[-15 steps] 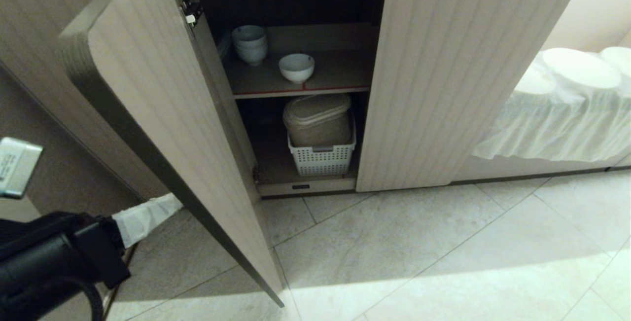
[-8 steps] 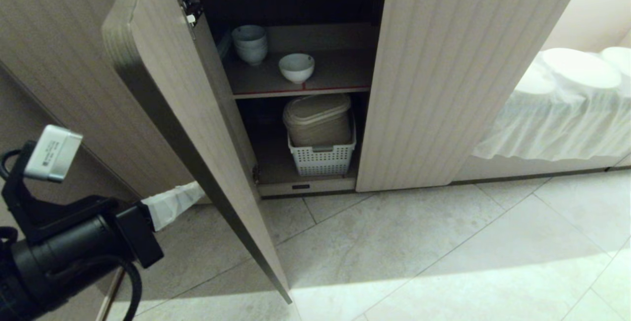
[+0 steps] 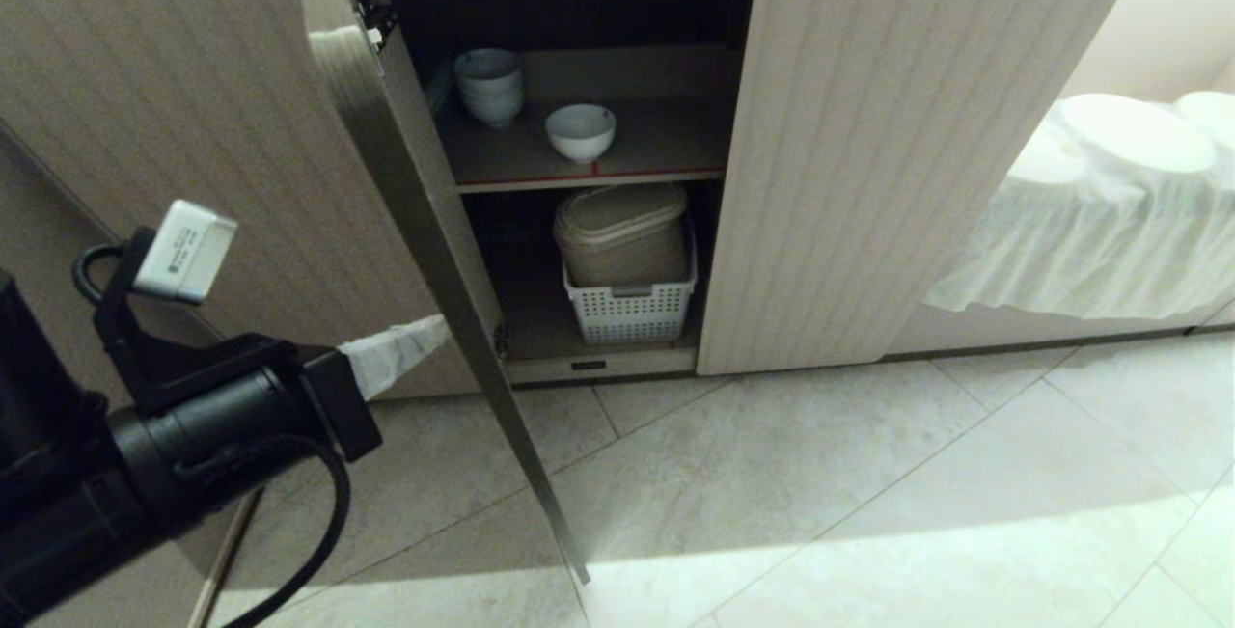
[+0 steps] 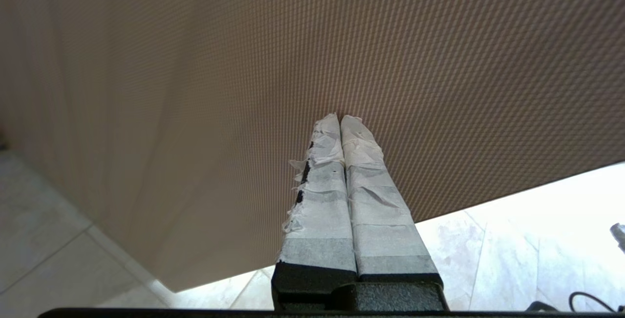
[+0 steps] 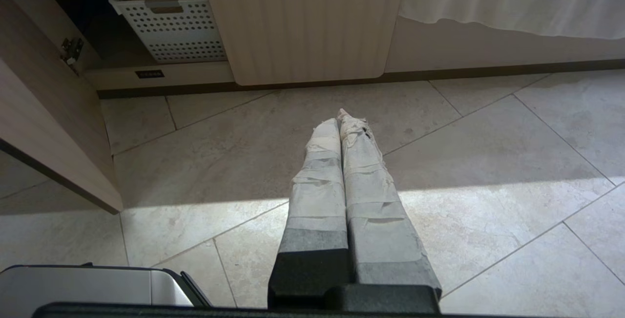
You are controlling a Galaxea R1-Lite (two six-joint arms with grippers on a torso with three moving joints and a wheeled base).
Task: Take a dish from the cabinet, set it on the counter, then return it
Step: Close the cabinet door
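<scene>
The cabinet (image 3: pixel 868 146) stands with its fluted left door (image 3: pixel 193 126) swung wide, seen nearly edge-on, its long axis vertical. The left end effector (image 3: pixel 439 331) points its taped fingers (image 4: pixel 342 161), pressed together with nothing between them, against the outer face of that door near its lower part. Past the door from this end effector, up on the red-edged upper shelf (image 3: pixel 666 141), the dish (image 3: pixel 580 131) sits upright, mouth upward, alone near the shelf's front edge. A stack of white bowls (image 3: pixel 489 85) stands just behind it toward the hinge side. Below, a perforated white basket (image 3: pixel 632 310) holds a beige lidded container (image 3: pixel 622 232). The right end effector (image 5: pixel 342 117) hangs closed and empty above the tiled floor (image 5: pixel 488 161), well apart from the dish.
</scene>
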